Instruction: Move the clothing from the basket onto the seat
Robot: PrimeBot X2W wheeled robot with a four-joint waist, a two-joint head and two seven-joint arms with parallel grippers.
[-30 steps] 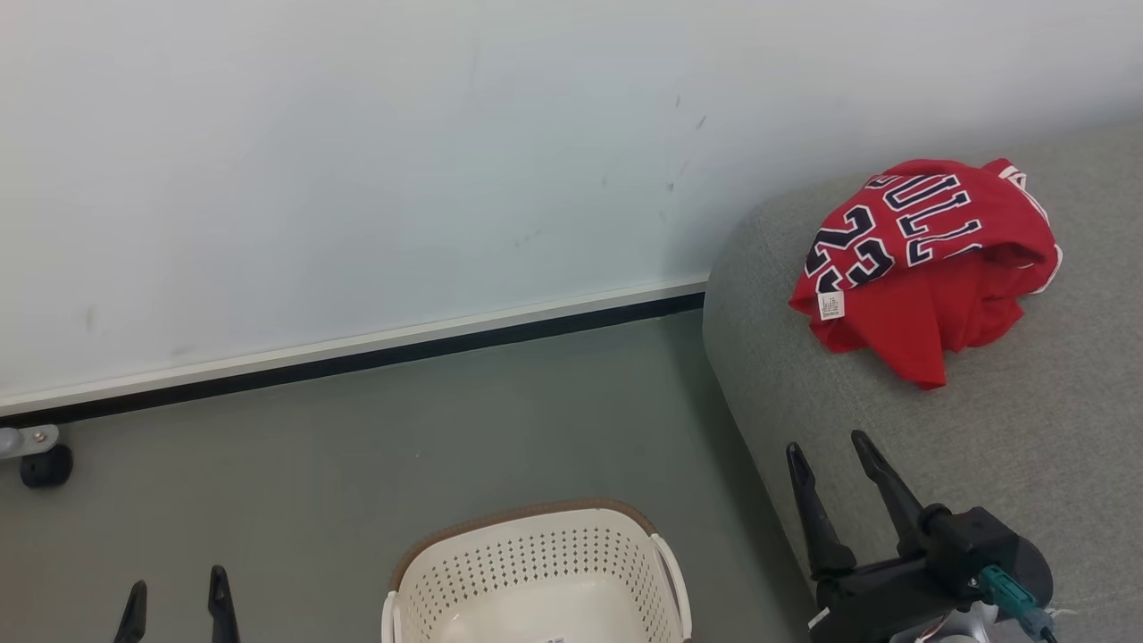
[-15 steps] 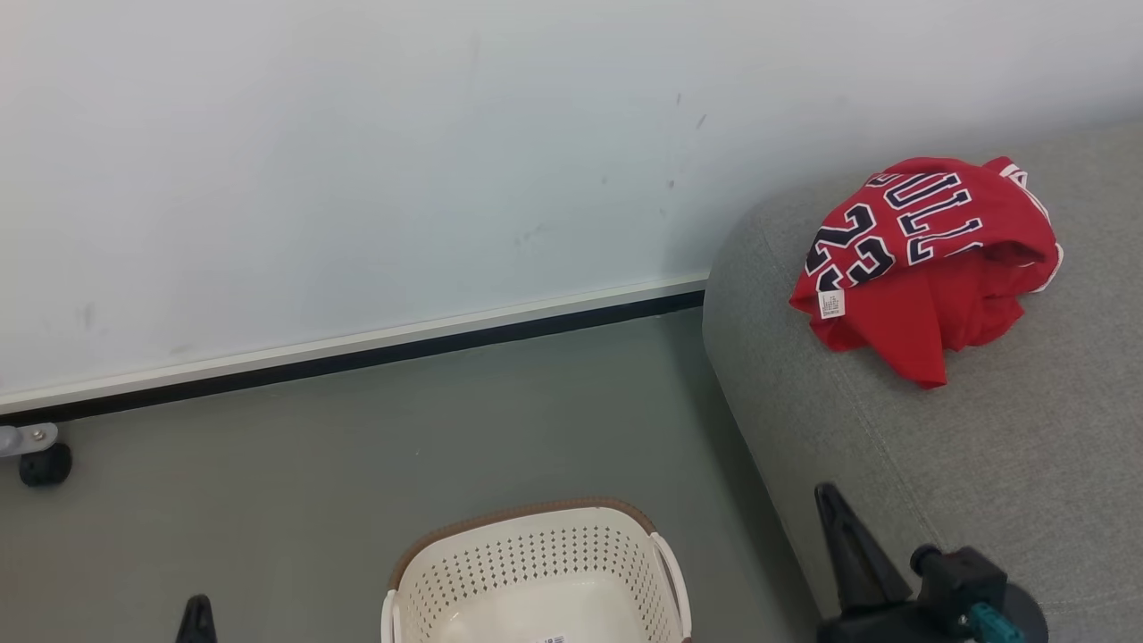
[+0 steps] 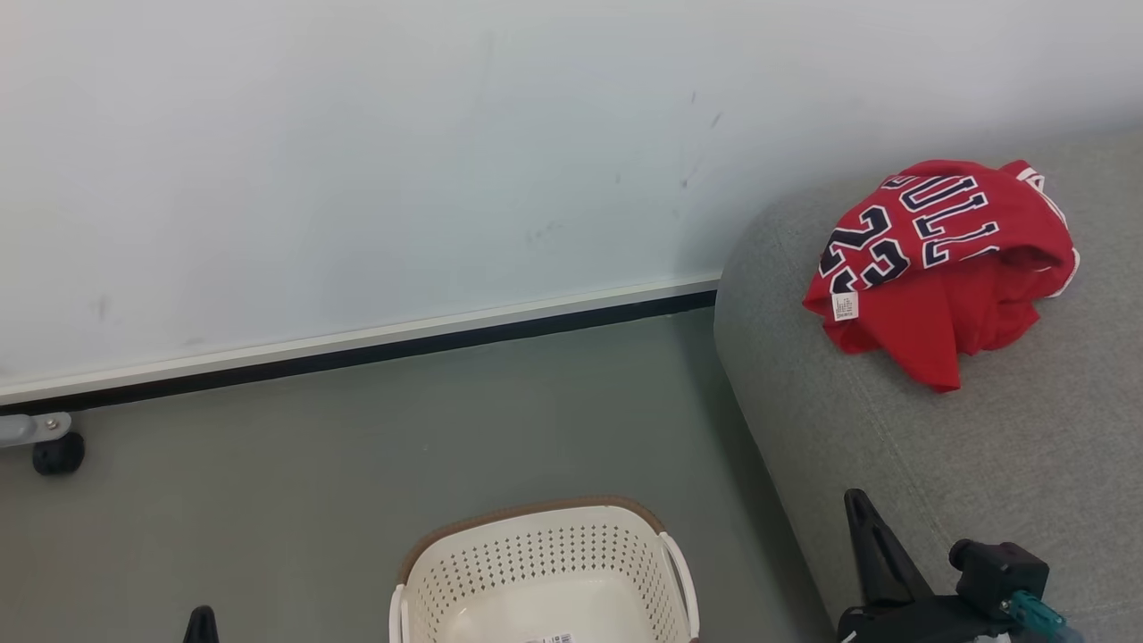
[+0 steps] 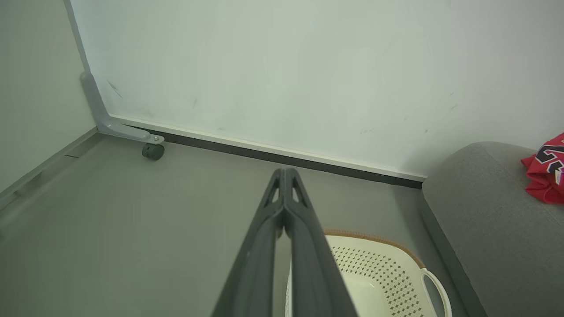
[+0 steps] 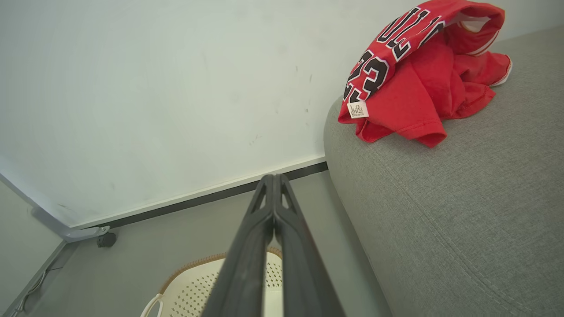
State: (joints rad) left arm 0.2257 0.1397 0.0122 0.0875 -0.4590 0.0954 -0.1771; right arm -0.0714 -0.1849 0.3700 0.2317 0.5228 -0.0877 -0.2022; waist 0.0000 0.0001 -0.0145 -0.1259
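L wrist: L gripper closed, empty; basket lower-right. R wrist: R gripper closed, empty; clothing on seat upper-right.

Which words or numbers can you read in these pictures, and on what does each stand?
"23": on the red jersey, upside down.
"ULL": same jersey; other letters hidden.
White tag on it: too small to read.
Paper label in the basket: too small.
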